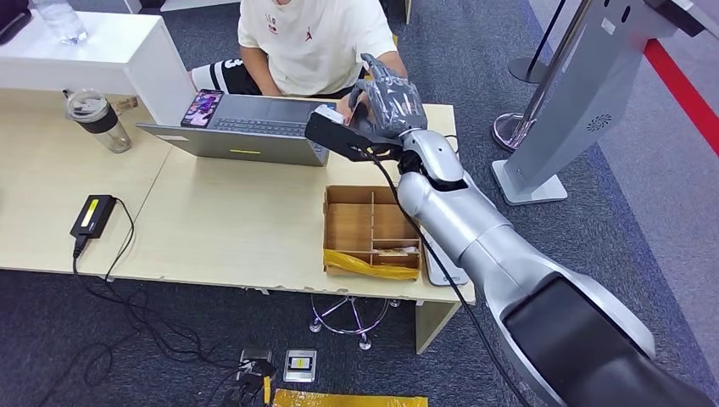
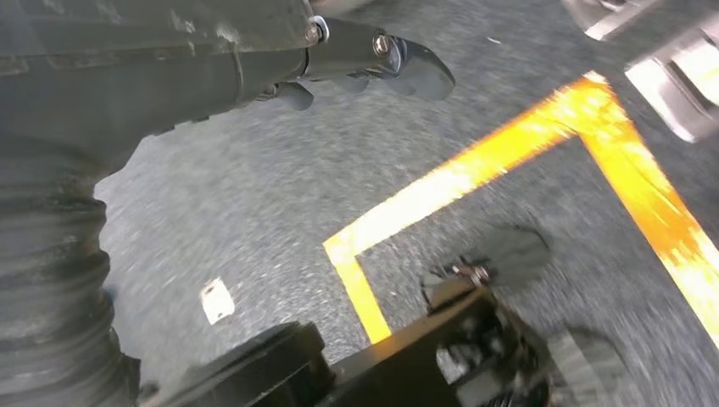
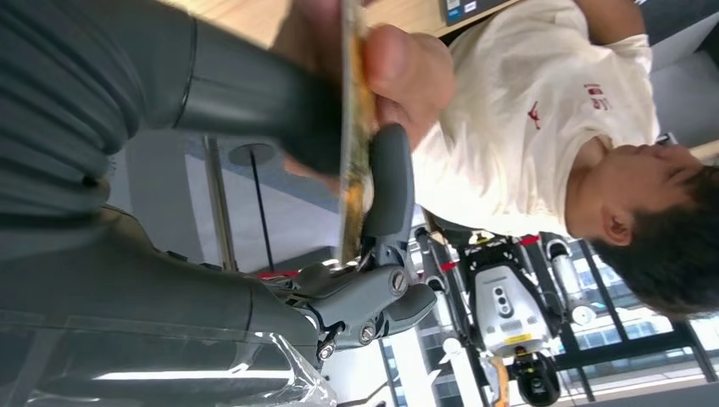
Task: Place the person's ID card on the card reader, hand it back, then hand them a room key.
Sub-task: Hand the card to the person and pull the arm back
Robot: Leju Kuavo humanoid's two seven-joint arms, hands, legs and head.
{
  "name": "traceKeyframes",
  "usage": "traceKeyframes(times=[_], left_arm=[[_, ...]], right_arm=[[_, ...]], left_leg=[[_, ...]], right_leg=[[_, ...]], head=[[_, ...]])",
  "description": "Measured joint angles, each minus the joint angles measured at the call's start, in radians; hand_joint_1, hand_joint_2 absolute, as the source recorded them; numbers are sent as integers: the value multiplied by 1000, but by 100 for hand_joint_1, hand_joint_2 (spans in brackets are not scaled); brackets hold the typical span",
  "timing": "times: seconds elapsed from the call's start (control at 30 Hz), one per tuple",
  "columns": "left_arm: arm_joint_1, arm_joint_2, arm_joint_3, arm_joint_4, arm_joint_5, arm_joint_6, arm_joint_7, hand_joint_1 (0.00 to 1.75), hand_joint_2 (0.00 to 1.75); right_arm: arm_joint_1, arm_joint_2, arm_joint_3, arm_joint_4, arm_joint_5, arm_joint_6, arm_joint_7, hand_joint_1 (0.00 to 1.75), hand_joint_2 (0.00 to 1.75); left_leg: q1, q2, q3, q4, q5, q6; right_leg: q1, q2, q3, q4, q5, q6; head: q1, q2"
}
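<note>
Card shared between two grips at the desk's far edge.
My right hand (image 1: 386, 102) pinched the card (image 3: 354, 127) alongside the person's fingers (image 3: 398, 64); letting go too soon risked dropping it.

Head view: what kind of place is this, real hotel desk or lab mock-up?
Probably a mock check-in desk in an office or lab. A person sits behind a plain table with a laptop, cables trail on the carpet, and yellow floor tape marks the robot's spot.

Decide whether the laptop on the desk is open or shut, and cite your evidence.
Open. The laptop's keyboard and trackpad face up on the table, with a phone lying on it.
</note>
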Motion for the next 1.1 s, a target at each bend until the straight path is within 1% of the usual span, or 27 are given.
traceKeyframes(times=[0.07, 0.1, 0.2, 0.4, 0.53, 0.6, 0.7, 0.93, 1.1], left_arm=[[12, 25, 4, 0, -3, -37, -39, 0, 175], [18, 35, 8, 0, -5, -42, -46, 0, 175], [29, 54, 17, 0, -27, -27, -48, 0, 175], [38, 55, 45, -2, -39, -20, -54, 0, 175], [47, 52, 70, -1, -24, -10, -56, 0, 175], [50, 43, 84, -1, -11, 25, -48, 0, 175], [48, 18, 105, 1, -2, 77, -30, 0, 175], [42, -33, 150, 5, 34, 120, -12, 0, 175], [37, -70, 186, 11, 81, 155, 35, 0, 175]], right_arm=[[8, -1, -6, 2, 3, -19, 4, 0, 175], [11, -2, -11, 3, 2, -33, 1, 0, 175], [14, -8, -27, 6, -13, -61, -15, 0, 175], [13, -14, -89, -17, -144, -132, -98, 0, 175], [18, -28, -137, -77, -248, -140, -116, 0, 175], [33, -41, -160, -120, -298, -142, -118, 0, 175], [61, -67, -191, -185, -345, -140, -123, 0, 175], [116, -125, -241, -283, -435, -151, -111, 0, 175], [162, -176, -278, -313, -551, -134, -95, 0, 175]], left_leg=[[1, 0, 0, 0, 0, 0], [1, 0, 0, 0, 0, 0], [1, 0, 0, 0, 0, 0], [-1, 0, 0, 0, 0, 0], [-1, 0, 0, 0, 0, 0], [-1, 0, 0, 0, 0, 0], [-1, 0, 0, 0, 0, 0], [-1, 1, 1, 1, 0, 0], [-1, 1, 0, 1, 0, 0]], right_leg=[[1, 0, 0, 0, 0, 0], [1, 1, -1, 0, 0, 0], [1, 0, -1, 0, 0, 0], [-1, 0, 0, 0, 0, 0], [-1, 0, 0, 0, 0, 0], [-1, 0, 0, -1, 0, 0], [-1, 0, 0, -1, 0, 0], [-1, 0, -1, -1, 1, -1], [-1, 0, 0, -1, 1, 0]], head=[[0, 0], [0, 0], [0, 0], [0, 0], [0, 0], [0, 0], [0, 0], [0, 0], [0, 0]])
